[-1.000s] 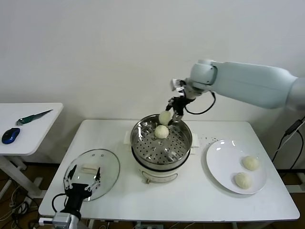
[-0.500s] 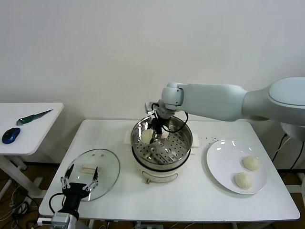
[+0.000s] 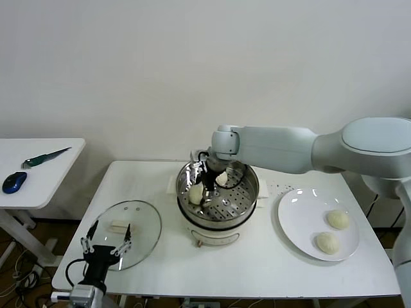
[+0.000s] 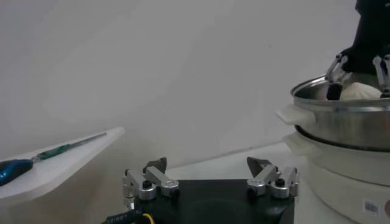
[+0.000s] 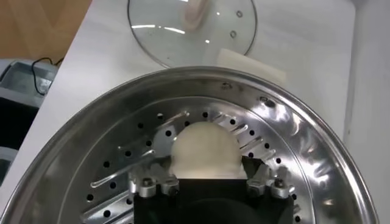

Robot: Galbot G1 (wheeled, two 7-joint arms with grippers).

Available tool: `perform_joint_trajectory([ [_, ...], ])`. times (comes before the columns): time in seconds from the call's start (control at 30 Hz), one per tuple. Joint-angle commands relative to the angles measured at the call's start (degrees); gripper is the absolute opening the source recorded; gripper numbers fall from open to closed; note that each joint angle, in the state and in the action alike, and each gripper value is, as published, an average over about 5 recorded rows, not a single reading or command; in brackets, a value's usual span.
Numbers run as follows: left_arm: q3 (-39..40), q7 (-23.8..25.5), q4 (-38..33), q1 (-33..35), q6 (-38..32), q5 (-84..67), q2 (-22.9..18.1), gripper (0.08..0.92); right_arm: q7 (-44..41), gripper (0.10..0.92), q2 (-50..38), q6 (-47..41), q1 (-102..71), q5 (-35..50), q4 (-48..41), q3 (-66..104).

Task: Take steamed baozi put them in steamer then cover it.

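Observation:
The steamer (image 3: 247, 196) stands mid-table on its white pot base. My right gripper (image 3: 204, 186) is down inside it with its jaws spread open on either side of a cream baozi (image 3: 196, 192) that rests on the perforated floor. In the right wrist view that baozi (image 5: 204, 146) sits between the open fingers of the right gripper (image 5: 205, 164). A second baozi (image 3: 220, 178) lies behind the gripper, partly hidden. Two more baozi (image 3: 338, 219) (image 3: 327, 242) lie on the white plate (image 3: 298, 215). The glass cover (image 3: 138, 228) lies flat at front left. My left gripper (image 3: 106, 246) hangs open at its near edge.
A side table at the left holds a blue mouse (image 3: 14, 182) and a green-handled knife (image 3: 46, 157). A white handle juts from the steamer towards the cover. The table's front edge runs just below the left gripper.
My right gripper swung left and down into the steamer with the baozi, then opened; the baozi now rests on the steamer floor. The left gripper barely shifted.

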Motion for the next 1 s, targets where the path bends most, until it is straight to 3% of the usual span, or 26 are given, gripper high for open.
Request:
perform_joint_trajectory([
  [0.03, 0.0, -0.1, 0.0, -0.8, 0.5, 0.3, 0.1, 0.823, -3.4, 0.820, -3.9, 0.0, 3.7, -2.4, 3.1, 1.6],
  [0.6, 0.4, 0.2, 0.2, -2.5, 2.3, 0.5, 0.1, 0.823, -16.0, 0.823, -42.1, 5.0, 14.8, -16.1, 22.2, 2.8],
  [0.8, 0.4, 0.0, 0.1, -2.0, 2.2, 0.8, 0.2, 0.823, -16.2, 0.823, -53.5, 6.5, 1.2, -27.5, 25.6, 9.2],
  [1.0, 0.8, -0.2, 0.0, -1.8, 2.7, 2.2, -0.5, 0.823, -16.9, 0.823, -57.5, 8.7, -19.1, -36.8, 22.0, 25.0],
])
